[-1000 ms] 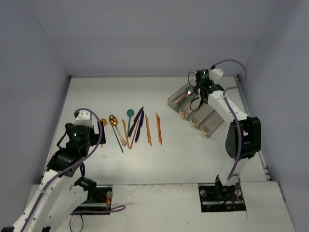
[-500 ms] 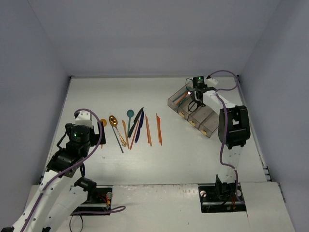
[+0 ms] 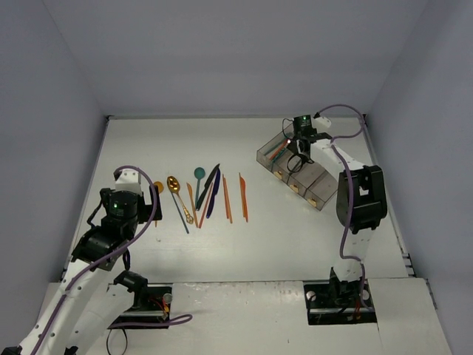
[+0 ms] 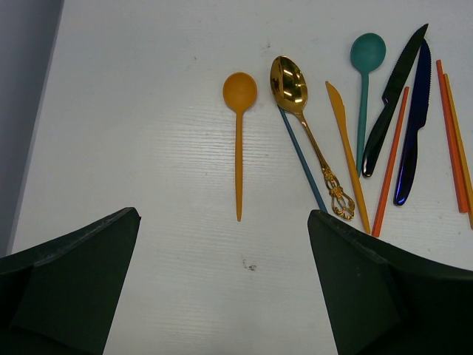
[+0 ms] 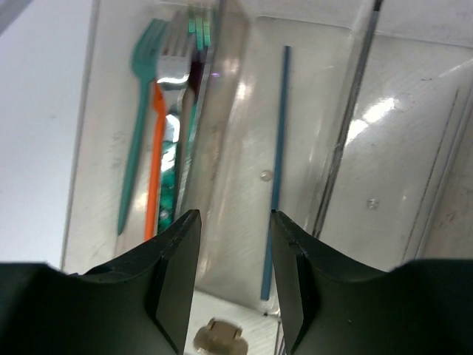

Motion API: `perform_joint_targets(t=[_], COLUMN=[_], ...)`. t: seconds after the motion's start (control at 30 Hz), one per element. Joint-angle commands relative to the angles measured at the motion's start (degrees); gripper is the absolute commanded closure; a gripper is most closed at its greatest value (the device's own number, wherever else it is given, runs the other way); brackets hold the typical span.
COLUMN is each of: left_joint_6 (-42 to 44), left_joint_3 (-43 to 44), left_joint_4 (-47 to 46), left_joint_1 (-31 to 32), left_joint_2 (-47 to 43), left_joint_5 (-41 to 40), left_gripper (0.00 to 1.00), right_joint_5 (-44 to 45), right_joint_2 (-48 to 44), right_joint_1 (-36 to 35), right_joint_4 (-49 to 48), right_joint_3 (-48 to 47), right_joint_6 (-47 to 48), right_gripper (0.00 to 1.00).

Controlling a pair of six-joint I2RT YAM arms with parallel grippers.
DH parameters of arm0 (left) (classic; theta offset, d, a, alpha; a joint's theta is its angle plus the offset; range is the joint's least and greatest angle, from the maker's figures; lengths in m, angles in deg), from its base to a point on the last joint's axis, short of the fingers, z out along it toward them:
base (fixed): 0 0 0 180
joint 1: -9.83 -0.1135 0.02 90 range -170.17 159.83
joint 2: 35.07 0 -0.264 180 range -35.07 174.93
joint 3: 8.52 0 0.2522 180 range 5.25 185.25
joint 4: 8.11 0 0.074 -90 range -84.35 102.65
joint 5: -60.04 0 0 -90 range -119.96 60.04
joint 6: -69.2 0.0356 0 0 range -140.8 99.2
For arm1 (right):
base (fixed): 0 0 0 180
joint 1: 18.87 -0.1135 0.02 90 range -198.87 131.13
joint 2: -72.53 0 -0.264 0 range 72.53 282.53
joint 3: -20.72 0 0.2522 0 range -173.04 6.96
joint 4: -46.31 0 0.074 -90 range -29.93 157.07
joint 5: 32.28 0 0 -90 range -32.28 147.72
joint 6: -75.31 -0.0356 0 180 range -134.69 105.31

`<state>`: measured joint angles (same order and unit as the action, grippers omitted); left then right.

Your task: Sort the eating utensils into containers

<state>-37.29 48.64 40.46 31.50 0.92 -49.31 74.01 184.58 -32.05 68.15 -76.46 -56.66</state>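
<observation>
Fingers of the left gripper (image 4: 223, 216) gape, released, over the white worktop (image 4: 133, 111) near its left edge, before an orange plastic spoon (image 4: 239, 96). The right wrist view looks into the clear smoky-grey bins (image 3: 319, 191) at the far right corner: right gripper (image 5: 234, 216) parted, empty, above a thin blue stick (image 5: 140, 111).

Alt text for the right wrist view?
Two dark fingers, apart and empty, hang over clear bins. A teal fork and an orange utensil lie in the left bin; a thin blue stick lies in the next.
</observation>
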Motion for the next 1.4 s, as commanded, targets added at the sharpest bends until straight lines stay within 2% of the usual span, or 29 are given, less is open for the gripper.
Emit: perform_joint_targets(t=[0.0, 0.23, 0.37, 0.63, 0.67, 0.8, 1.37], left_joint_6=[0.83, 0.98, 1.02, 1.02, 1.02, 1.0, 0.85], left_joint_3=[1.16, 1.16, 1.08, 1.08, 1.09, 1.09, 1.09], left_joint_4=[-3.25, -3.3, -3.42, -3.43, -3.43, -3.43, -3.41], left_joint_1=[-0.16, -0.23, -0.23, -0.23, -0.23, -0.14, -0.14], left_joint_2=[0.33, 0.45, 0.5, 0.95, 1.0, 1.01, 0.91], left_joint_5=[-0.51, -0.55, -0.61, -0.6, -0.58, -0.42, -0.51], left_gripper=[0.03, 0.03, 0.03, 0.03, 0.03, 0.03, 0.03], right_joint_5=[3.45, 2.01, -2.9, -4.21, -4.38, -4.67, -1.32], right_joint_2=[-8.83, -14.62, -15.91, -12.72, -11.5, -7.98, 1.17], right_joint_1=[-4.25, -16.04, -21.05, -30.55, -31.06, -32.2, -32.17], right_joint_4=[-1.31, -1.26, -1.22, -1.31, -1.31, -1.33, -1.31], right_joint_3=[-0.67, 1.87, 6.04, 11.85, 12.01, 11.04, 6.16], right_joint_6=[7.34, 19.58, 19.35, 15.23, 14.69, 14.77, 15.04], right_gripper=[0.6, 0.58, 0.58, 0.62, 0.66, 0.69, 0.73])
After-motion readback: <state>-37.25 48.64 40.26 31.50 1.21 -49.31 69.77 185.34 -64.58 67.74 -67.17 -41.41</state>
